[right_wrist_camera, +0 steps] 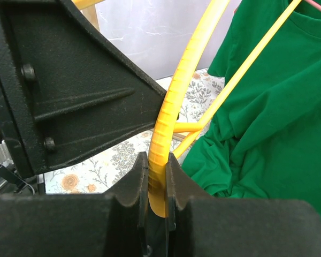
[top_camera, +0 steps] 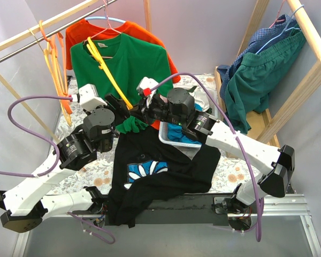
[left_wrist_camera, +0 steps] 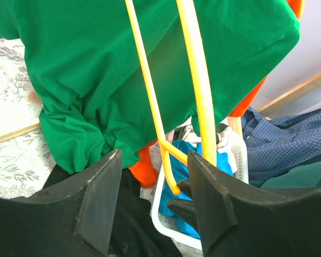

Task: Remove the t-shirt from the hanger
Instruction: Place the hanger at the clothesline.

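A bare yellow hanger slants up over the table between my two grippers. My right gripper is shut on its thick lower end. My left gripper stands open, and the hanger's thin arm runs between its fingers, close to the right one. From above, the left gripper and right gripper meet at the hanger's low end. A black t-shirt with a blue and white print lies on the table, off the hanger, draped over the front edge.
A green t-shirt and an orange one hang on the back rail. Orange hangers hang at the left. A white basket of blue cloth sits under the right arm. A wooden rack at the right holds blue and teal garments.
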Available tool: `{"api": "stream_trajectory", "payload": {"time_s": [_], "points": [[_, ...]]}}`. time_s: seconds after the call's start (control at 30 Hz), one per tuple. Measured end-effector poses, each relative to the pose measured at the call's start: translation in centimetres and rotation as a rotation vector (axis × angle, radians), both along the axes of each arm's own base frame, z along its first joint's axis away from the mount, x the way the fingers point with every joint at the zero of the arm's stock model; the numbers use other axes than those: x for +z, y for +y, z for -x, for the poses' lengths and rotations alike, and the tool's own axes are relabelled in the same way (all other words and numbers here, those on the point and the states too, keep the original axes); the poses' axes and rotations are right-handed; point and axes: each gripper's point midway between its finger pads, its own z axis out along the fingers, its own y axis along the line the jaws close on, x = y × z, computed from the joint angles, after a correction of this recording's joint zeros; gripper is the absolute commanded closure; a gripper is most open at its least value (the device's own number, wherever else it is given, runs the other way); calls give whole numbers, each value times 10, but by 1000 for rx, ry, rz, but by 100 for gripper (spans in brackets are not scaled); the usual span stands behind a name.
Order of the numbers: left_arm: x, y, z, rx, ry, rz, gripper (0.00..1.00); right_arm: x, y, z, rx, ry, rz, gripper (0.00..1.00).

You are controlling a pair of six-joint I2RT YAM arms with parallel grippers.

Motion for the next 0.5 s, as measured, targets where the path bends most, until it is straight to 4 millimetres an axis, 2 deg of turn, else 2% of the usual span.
{"api": "stream_trajectory", "payload": {"time_s": [0.5], "points": [[0, 4, 3, -11, -25, 35, 43, 1, 3, 4, 33, 16, -14, 99]]}}
